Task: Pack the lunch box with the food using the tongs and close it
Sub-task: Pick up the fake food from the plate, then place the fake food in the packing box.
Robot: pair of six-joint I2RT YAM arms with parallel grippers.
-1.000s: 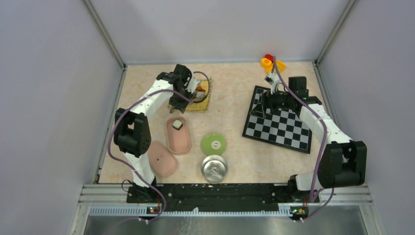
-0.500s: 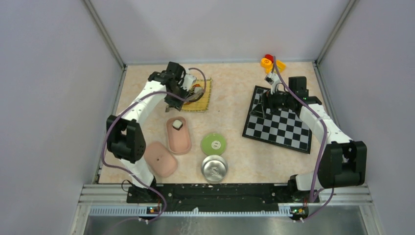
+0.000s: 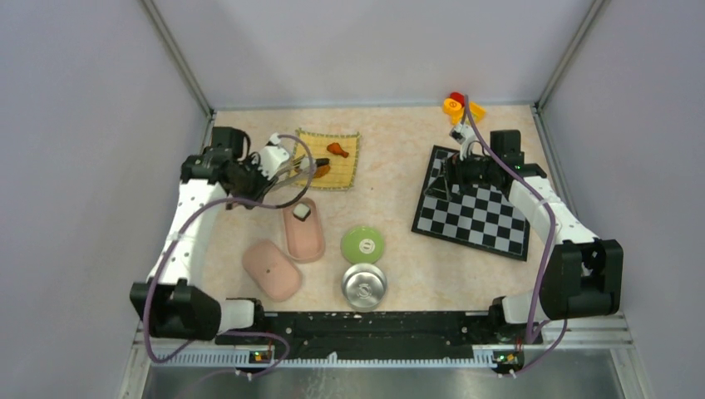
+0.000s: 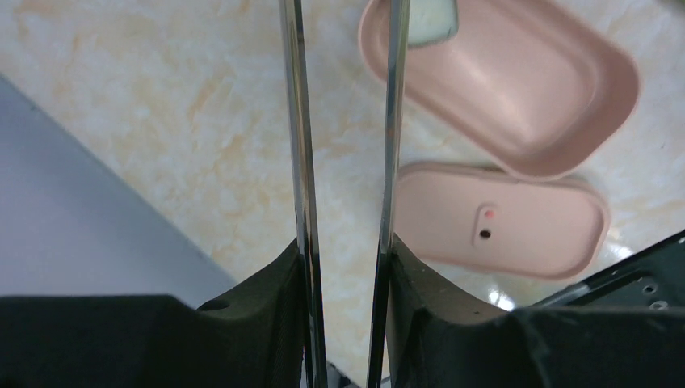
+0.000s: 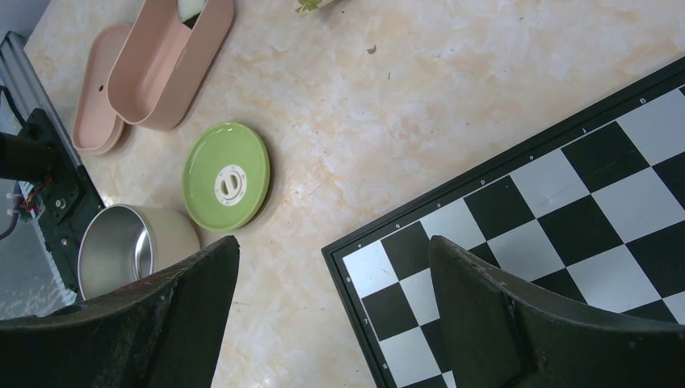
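Observation:
My left gripper is shut on the tongs, one silver arm lying against each finger. In the top view the tongs point right, their tips at the yellow mat's near-left corner beside a dark brown food piece; whether they pinch it I cannot tell. An orange-brown piece lies further back on the mat. The pink lunch box holds one sushi roll. Its lid lies beside it. My right gripper is open over the chessboard's corner.
A chessboard lies on the right. A green round lid and a steel bowl sit near the front middle. Red, yellow and orange toy blocks stand at the back right corner.
My left arm has swung left and away from over the mat, carrying the tongs with it; the mat and its food pieces are now uncovered. The right arm has not moved.

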